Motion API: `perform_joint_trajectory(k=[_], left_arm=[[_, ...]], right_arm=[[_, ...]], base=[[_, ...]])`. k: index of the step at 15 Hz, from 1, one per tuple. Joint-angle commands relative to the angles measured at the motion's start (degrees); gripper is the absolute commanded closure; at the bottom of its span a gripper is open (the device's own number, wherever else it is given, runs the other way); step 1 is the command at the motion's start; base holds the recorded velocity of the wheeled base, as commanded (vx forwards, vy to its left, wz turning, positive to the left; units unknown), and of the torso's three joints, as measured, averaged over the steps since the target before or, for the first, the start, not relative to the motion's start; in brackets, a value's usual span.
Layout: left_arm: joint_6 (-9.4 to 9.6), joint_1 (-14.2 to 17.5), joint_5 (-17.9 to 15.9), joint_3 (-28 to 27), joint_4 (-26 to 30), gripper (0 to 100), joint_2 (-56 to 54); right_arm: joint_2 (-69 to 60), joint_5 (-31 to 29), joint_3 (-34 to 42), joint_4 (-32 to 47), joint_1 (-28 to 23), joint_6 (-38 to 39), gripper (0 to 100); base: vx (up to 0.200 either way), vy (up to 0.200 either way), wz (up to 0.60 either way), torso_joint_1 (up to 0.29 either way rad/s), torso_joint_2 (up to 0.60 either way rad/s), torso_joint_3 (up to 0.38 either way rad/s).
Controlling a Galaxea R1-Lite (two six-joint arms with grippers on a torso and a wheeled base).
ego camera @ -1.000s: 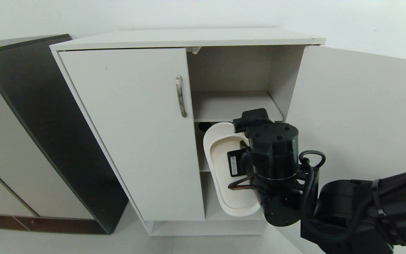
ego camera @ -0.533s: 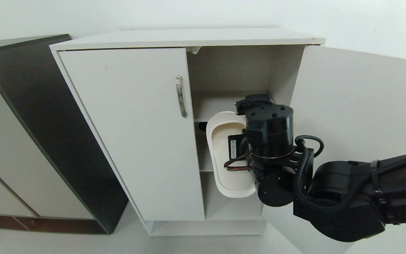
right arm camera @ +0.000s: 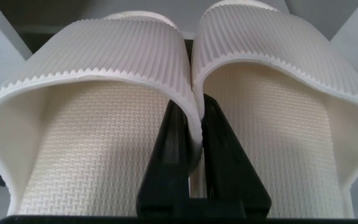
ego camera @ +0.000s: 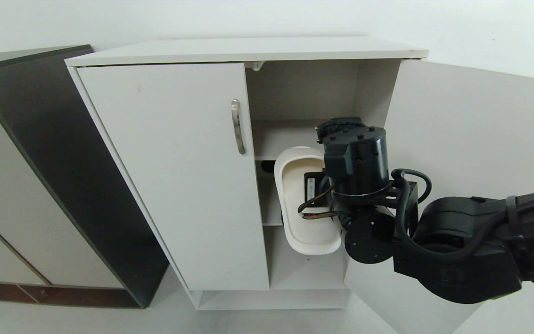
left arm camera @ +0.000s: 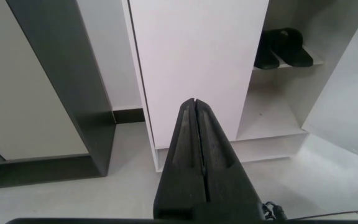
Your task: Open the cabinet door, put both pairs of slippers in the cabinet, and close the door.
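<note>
Another cabinet, with a dark side, stands on the far left, just beside the white cabinet. The cabinet's left door is shut, with its metal handle upright near the inner edge.

The left gripper hangs low in front of that shut door, its fingers pressed together with nothing between them. From its wrist view, a pair of black slippers sits side by side on a shelf in the open right half.

In front of that open half, the white slippers hang lengthwise, one end up by the edge of the upper shelf, the other end below the middle shelf (how deep they reach into the cabinet cannot be told). The right gripper holds them. Its fingers pinch the two inner walls of the pair together, so the slippers lie side by side and touch.

On the right, the right door stands swung wide open.
</note>
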Motion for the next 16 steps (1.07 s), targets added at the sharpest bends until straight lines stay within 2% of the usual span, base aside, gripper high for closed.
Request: perform_joint_trajectory(k=[1, 11, 16], left_arm=[[0.02, 0.0, 0.0, 0.0, 0.0, 100, 0.0], [0.02, 0.0, 0.0, 0.0, 0.0, 100, 0.0], [0.02, 0.0, 0.0, 0.0, 0.0, 100, 0.0]], right_arm=[[-0.2, 0.0, 0.0, 0.0, -0.1, 0.0, 100], [0.4, 0.3, 0.2, 0.0, -0.7, -0.1, 100], [1.1, 1.3, 3.2, -2.2, -1.6, -1.2, 100]], base=[[0.2, 0.0, 0.0, 0.007, 0.0, 0.002], [0.2, 0.0, 0.0, 0.0, 0.0, 0.001], [0.0, 0.0, 0.0, 0.0, 0.0, 0.0]])
